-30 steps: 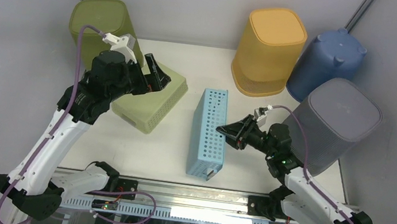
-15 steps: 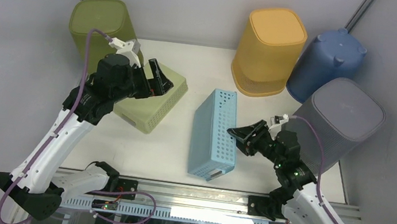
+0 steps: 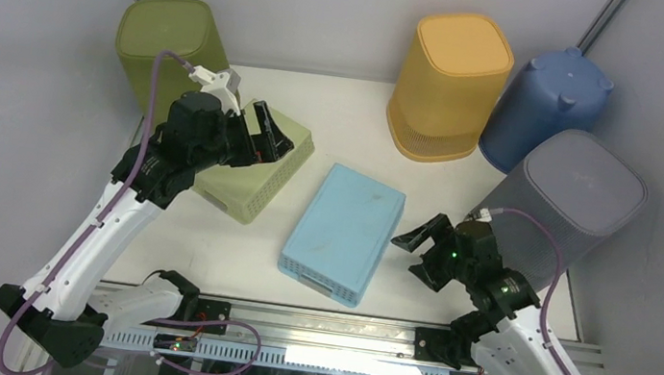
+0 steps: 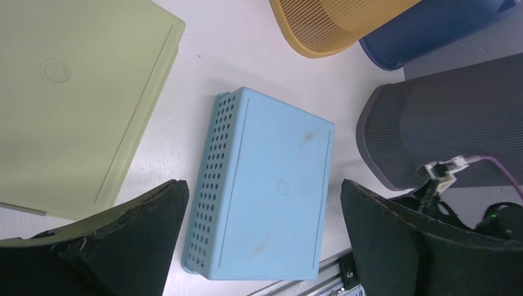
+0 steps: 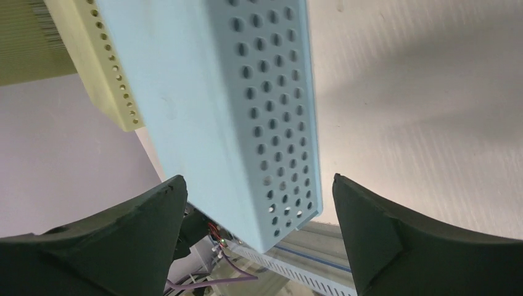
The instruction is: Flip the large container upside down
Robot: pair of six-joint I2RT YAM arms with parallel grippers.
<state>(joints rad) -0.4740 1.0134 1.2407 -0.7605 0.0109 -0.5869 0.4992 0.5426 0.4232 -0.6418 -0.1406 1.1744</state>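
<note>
Right gripper (image 3: 409, 251): fingers spread wide and holding nothing; it is hovering at the near right, just beside the right long side of the blue container (image 3: 342, 232). Whether a fingertip is touching that side cannot be told.
Blue container: lying rim-down on the table (image 3: 337, 120), near the middle, its solid base facing up and its perforated sides showing. Its long axis is slanting from near left to far right. Neither gripper is holding it.
Left gripper (image 3: 275, 136): jaws gaping wide, gripping nothing; it is hanging over the far right corner of the pale green box (image 3: 256, 185), left of the blue container.
Pale green box: sitting flat side up on the left of the table, apart from the blue container.
Grey bin (image 3: 569, 199): leaning at the right edge, closed end up, just behind the right arm.
Far row: olive bin (image 3: 169, 35) is standing at the far left; yellow bin (image 3: 454, 78) and dark blue bin (image 3: 548, 100) are sitting base-up at the far right, side by side.
</note>
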